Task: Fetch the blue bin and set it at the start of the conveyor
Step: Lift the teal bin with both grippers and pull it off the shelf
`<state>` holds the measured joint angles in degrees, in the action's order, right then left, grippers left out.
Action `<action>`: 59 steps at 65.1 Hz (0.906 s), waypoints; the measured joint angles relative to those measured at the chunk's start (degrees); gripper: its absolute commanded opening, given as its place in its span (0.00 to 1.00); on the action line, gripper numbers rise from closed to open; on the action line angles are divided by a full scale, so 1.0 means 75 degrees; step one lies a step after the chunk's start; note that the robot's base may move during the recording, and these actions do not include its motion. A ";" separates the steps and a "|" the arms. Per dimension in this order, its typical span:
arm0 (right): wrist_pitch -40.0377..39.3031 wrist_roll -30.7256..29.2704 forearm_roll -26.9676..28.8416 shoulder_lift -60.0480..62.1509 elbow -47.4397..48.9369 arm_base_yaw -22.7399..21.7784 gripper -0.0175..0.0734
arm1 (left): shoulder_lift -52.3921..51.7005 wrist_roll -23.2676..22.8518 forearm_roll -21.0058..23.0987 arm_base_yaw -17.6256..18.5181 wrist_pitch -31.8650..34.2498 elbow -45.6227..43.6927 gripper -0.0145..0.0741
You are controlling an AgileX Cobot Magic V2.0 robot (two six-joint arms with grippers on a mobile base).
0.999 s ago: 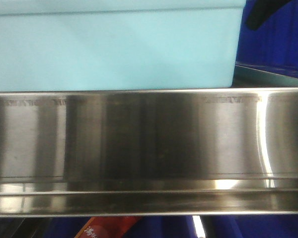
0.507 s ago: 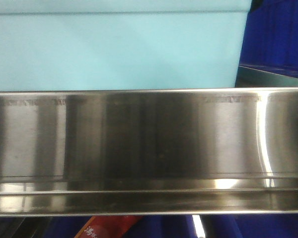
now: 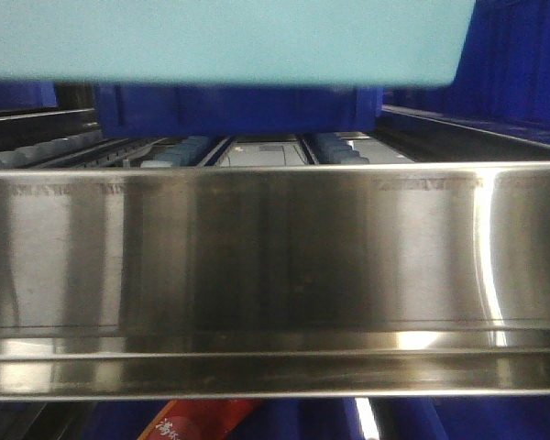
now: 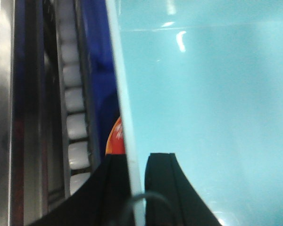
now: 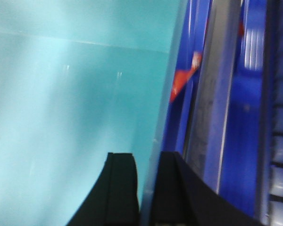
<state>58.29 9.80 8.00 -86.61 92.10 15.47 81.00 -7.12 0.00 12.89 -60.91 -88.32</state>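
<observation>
A: Where is the blue bin (image 3: 229, 41)?

B: In the air, at the top of the front view. Its pale underside hangs above the steel rack (image 3: 275, 266) and apart from it. A dark blue bin (image 3: 238, 110) sits farther back, and white rollers (image 4: 78, 127) run along the rack's bed. The conveyor start shows in no view.

A: How do you expect it to handle?

B: It is smooth, stiff plastic and looks empty, so it is probably light. The glossy walls may be slippery, and a thin wall could flex under a hard squeeze. The thickened rim is the sensible hold, with one arm on each opposite side to keep it level.

A: And the pincers?

B: The left gripper (image 4: 136, 162) straddles the left wall, one black finger outside and one inside, pinching it. The right gripper (image 5: 148, 160) clamps the right wall the same way. Both seem to come over the rim from above.

A: Any risk?

B: If one arm leads the other, I judge the bin could twist or slip.
</observation>
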 measured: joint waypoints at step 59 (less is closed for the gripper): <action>-0.0002 0.0019 -0.0466 0.1209 0.0000 0.0018 0.03 | -0.0721 -0.0032 0.0627 0.0050 0.0046 -0.0012 0.04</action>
<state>58.27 9.94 4.51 -77.55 92.10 15.60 75.59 -7.36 4.70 13.26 -60.56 -88.41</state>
